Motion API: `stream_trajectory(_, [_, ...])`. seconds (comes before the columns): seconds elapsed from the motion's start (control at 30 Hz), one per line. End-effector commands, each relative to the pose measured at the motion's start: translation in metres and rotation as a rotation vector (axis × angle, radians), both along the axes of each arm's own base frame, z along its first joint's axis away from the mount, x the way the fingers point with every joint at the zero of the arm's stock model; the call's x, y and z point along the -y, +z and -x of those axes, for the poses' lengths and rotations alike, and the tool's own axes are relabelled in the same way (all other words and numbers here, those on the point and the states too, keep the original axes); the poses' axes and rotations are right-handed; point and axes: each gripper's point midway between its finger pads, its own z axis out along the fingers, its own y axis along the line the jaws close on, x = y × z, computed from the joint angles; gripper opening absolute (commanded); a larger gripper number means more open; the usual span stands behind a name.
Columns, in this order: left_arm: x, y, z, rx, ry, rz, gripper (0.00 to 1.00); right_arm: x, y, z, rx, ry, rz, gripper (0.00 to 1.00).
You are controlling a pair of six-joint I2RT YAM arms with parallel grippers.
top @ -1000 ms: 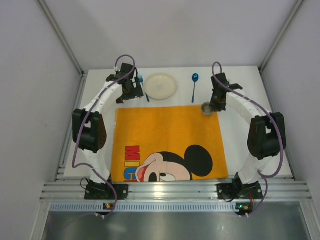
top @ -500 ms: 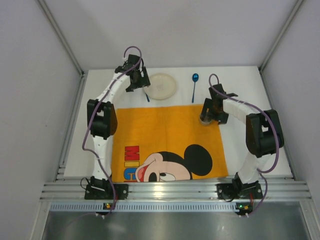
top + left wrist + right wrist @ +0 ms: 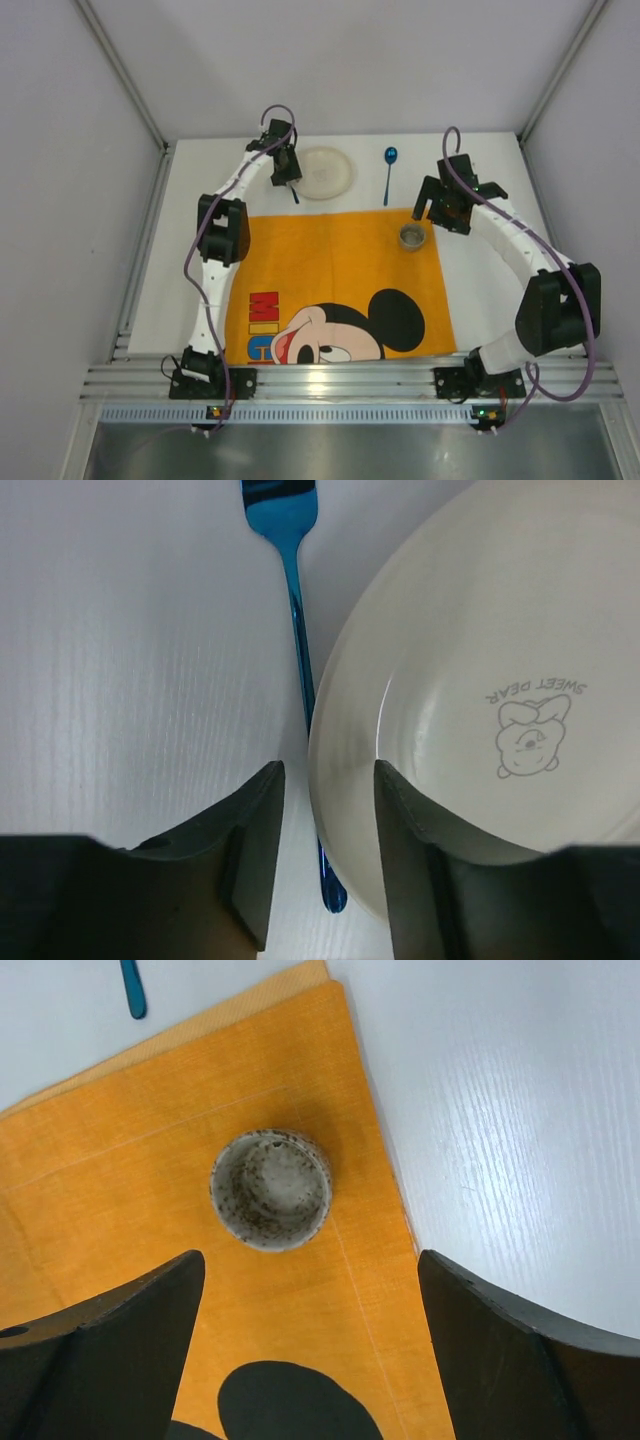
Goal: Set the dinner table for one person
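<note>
Setting barely begun: only the cup is on the mat.

Top view: the white table (image 3: pixel 175 250) carries an orange mat (image 3: pixel 330 260) at its middle. A speckled cup (image 3: pixel 411 237) stands on the mat's far right corner. The plate (image 3: pixel 325 172), fork (image 3: pixel 294 194) and spoon (image 3: pixel 389 172) lie on bare table beyond the mat's far edge. Left wrist view: the left fingers (image 3: pixel 255 860) stand partly open, straddling the fork's handle beside the plate rim and not clamped on it. Right wrist view: the right fingers (image 3: pixel 110 1350) gape wide above the cup, clear of it. Plate, fork and spoon probably have yet to go onto the mat.
</note>
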Motion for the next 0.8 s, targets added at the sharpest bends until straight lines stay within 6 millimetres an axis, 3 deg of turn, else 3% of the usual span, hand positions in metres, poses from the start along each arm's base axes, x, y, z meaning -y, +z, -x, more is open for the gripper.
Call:
stream_trajectory(0.0, [0.012,0.015,-0.021,0.086,-0.001,0.055,0.45,0.014,0.008,-0.005,0.006,-0.019,0.030,0.88])
stream_trajectory(0.03, [0.012,0.014,-0.022,0.084,-0.001,0.057,0.29,0.014,0.009,-0.008,0.008,-0.019,0.025,0.87])
stream_trajectory(0.13, [0.011,0.013,-0.024,0.092,0.012,0.060,0.00,0.014,0.013,-0.021,0.017,-0.013,0.022,0.87])
stream_trajectory(0.2, [0.010,0.022,-0.027,0.112,0.018,0.066,0.00,0.008,0.008,-0.032,0.000,0.014,0.015,0.86])
stream_trajectory(0.27, [0.012,0.035,-0.030,0.141,0.016,0.078,0.00,-0.001,0.018,-0.051,0.029,0.041,-0.008,0.86])
stream_trajectory(0.3, [0.012,0.050,-0.032,0.168,0.016,0.089,0.00,-0.009,0.008,-0.062,0.009,0.067,-0.033,0.86])
stream_trajectory(0.33, [0.011,0.058,-0.033,0.179,0.016,0.095,0.00,-0.017,0.024,-0.080,0.053,0.088,-0.055,0.86])
stream_trajectory(0.37, [0.009,0.078,-0.033,0.209,0.021,0.110,0.00,-0.024,0.007,-0.093,0.017,0.106,-0.068,0.86])
stream_trajectory(0.4, [0.012,0.089,-0.031,0.218,0.003,0.133,0.00,-0.039,0.026,-0.113,0.065,0.143,-0.117,0.86])
stream_trajectory(0.43, [0.012,0.099,-0.028,0.225,-0.005,0.137,0.00,-0.046,0.023,-0.123,0.057,0.158,-0.138,0.86])
stream_trajectory(0.47, [0.010,0.117,-0.021,0.238,-0.014,0.138,0.00,-0.053,-0.004,-0.136,0.005,0.161,-0.150,0.85])
stream_trajectory(0.5, [0.010,0.125,-0.013,0.235,-0.023,0.137,0.00,-0.063,0.013,-0.154,0.045,0.175,-0.174,0.85])
stream_trajectory(0.53, [0.008,0.131,-0.005,0.232,-0.029,0.135,0.00,-0.070,0.008,-0.163,0.036,0.175,-0.188,0.84])
stream_trajectory(0.57, [0.004,0.143,0.014,0.230,-0.036,0.134,0.00,-0.078,-0.025,-0.168,-0.036,0.182,-0.190,0.84])
stream_trajectory(0.6, [0.002,0.147,0.025,0.225,-0.039,0.134,0.00,-0.088,-0.003,-0.188,0.026,0.197,-0.207,0.82])
stream_trajectory(0.63, [-0.001,0.150,0.037,0.219,-0.042,0.134,0.00,-0.093,-0.007,-0.195,0.021,0.196,-0.217,0.80])
stream_trajectory(0.67, [-0.001,0.154,0.064,0.201,-0.064,0.152,0.00,-0.101,-0.037,-0.196,-0.043,0.196,-0.211,0.78])
stream_trajectory(0.7, [-0.003,0.154,0.079,0.187,-0.071,0.158,0.00,-0.107,-0.022,-0.211,0.014,0.193,-0.214,0.75])
stream_trajectory(0.73, [-0.004,0.154,0.094,0.174,-0.077,0.164,0.00,-0.108,-0.026,-0.215,0.015,0.174,-0.220,0.75])
stream_trajectory(0.77, [-0.006,0.150,0.124,0.142,-0.089,0.177,0.00,-0.109,-0.038,-0.219,0.004,0.160,-0.215,0.73])
